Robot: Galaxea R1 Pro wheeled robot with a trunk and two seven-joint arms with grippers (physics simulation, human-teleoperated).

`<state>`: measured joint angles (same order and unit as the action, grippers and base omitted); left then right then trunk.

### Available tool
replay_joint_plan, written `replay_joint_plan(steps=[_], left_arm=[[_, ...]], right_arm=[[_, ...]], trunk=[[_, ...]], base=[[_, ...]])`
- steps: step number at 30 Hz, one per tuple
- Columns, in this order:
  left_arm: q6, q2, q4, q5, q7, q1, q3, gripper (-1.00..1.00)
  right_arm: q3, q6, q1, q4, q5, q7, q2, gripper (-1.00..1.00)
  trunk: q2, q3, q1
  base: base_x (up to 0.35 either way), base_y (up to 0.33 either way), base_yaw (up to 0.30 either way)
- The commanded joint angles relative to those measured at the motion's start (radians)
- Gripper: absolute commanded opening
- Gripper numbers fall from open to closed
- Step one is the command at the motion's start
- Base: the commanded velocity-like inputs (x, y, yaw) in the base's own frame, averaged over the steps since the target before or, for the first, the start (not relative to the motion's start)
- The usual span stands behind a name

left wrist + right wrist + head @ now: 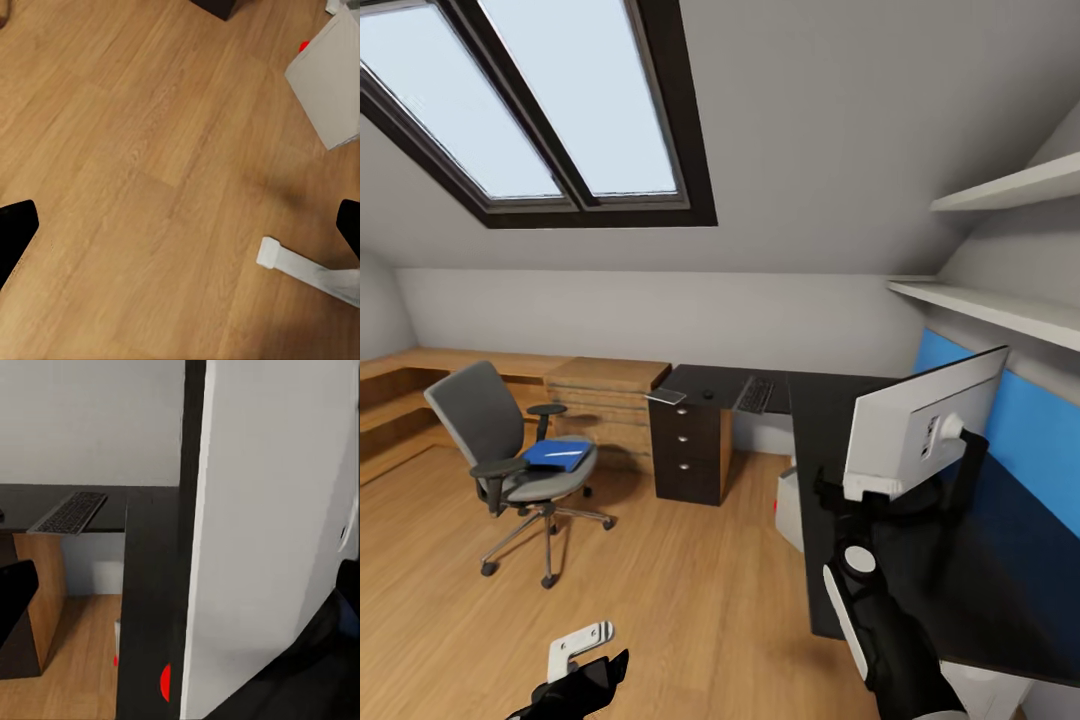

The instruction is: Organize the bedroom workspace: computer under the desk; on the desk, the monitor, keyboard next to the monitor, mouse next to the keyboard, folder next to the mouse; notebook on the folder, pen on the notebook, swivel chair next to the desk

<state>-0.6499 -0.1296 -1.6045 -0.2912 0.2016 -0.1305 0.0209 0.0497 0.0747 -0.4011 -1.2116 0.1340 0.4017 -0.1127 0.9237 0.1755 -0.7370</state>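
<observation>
The monitor (920, 425) is right up close, standing on the near arm of the glossy black tabletop (830, 420), its pale back turned to the head camera and its stand in view to the right of the right arm. The right hand (838, 500) is at the monitor's lower near corner; whether it is gripping the screen or just beside it, I cannot tell. In the right wrist view the monitor's edge (247, 540) runs tall past the lens with a red light low on it. Down low, the left hand (180, 225) hangs over the wooden floor (150, 150), fingers spread wide apart, nothing between them. The computer (790, 508) sits on the floor under the tabletop's near arm, red light showing. Further out, the swivel chair (510, 450) stands well apart from the tabletop with the folder (557, 455) lying on its seat. On the far arm of the tabletop, above the dark drawer unit (688, 440), lie the notebook (665, 397) at the corner, the mouse (707, 394) and then the keyboard (756, 394). Behind, a light wooden cabinet (605, 400) and a skylight (530, 100) overhead
</observation>
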Motion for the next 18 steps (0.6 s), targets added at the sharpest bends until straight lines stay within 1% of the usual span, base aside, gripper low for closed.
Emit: replay_joint_plan(steps=[1,6,9,12,15,18], left_arm=[[-0.004,-0.001,-0.002,-0.011,0.007,0.0,0.001,1.0],[-0.004,-0.001,-0.002,-0.011,0.007,0.0,0.001,1.0],[-0.004,-0.001,-0.002,-0.011,0.007,0.0,0.001,1.0],[-0.004,-0.001,-0.002,-0.011,0.007,0.0,0.001,1.0],[-0.004,-0.001,-0.002,-0.011,0.006,0.0,0.001,1.0],[-0.004,-0.001,-0.002,-0.011,0.007,0.0,0.001,1.0]], right_arm=[[0.001,-0.004,-0.001,0.005,0.016,0.017,0.0,1.0],[0.002,-0.022,-0.001,0.014,0.025,0.08,0.001,1.0],[0.001,-0.023,-0.001,0.018,0.025,0.102,0.001,1.0],[0.0,-0.024,-0.001,0.027,0.025,0.159,0.001,1.0],[0.0,-0.023,-0.001,0.037,0.024,0.175,0.002,1.0],[-0.001,-0.023,-0.001,0.041,0.024,0.181,0.002,1.0]], trunk=[[0.001,0.001,0.0],[0.001,0.001,0.0],[0.001,0.001,0.0],[0.001,0.001,0.0],[0.001,0.001,0.0],[0.001,0.001,0.0]], base=[[0.043,0.058,0.0],[0.015,0.021,0.0],[0.002,0.003,0.0],[0.048,0.033,0.0],[0.155,0.093,0.0],[0.06,0.035,0.0]])
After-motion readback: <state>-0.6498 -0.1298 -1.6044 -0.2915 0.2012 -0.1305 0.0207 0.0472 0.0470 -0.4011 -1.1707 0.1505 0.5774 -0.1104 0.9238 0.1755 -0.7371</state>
